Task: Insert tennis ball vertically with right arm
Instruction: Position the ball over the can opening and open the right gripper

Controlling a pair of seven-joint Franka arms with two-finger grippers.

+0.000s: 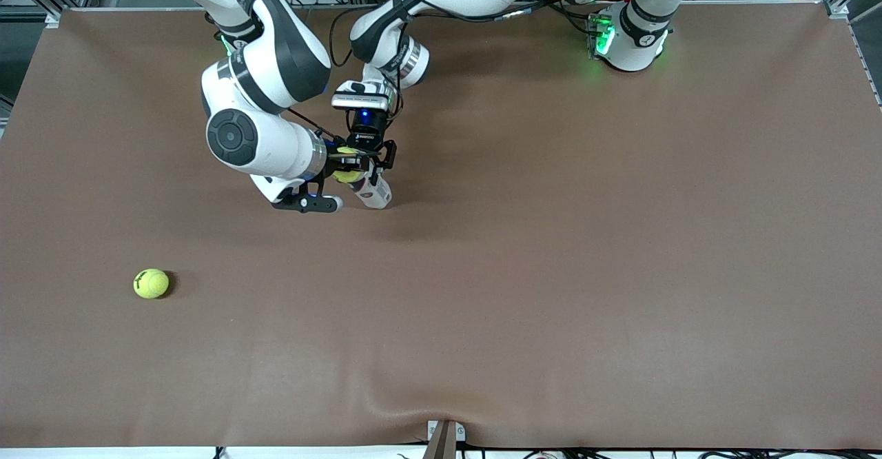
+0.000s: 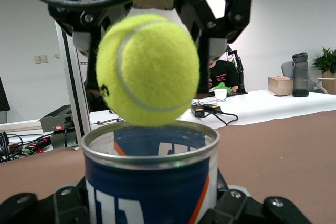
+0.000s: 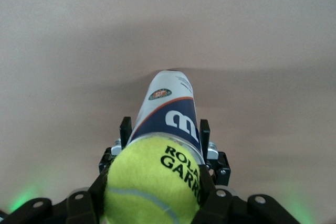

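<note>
My right gripper [image 1: 346, 164] is shut on a yellow tennis ball [image 1: 347, 176] and holds it right over the open mouth of a blue and white ball can [image 1: 374, 194]. My left gripper [image 1: 373, 158] is shut on the can. In the left wrist view the ball [image 2: 148, 69] hangs just above the can's metal rim [image 2: 152, 148], with the right gripper's black fingers [image 2: 210, 30] on either side of it. In the right wrist view the ball [image 3: 152, 187] covers the can's mouth, and the can's body [image 3: 168, 111] shows beyond it.
A second tennis ball [image 1: 151, 283] lies loose on the brown table [image 1: 551, 273], nearer the front camera, toward the left arm's end. Both arms crowd together over the table's back part.
</note>
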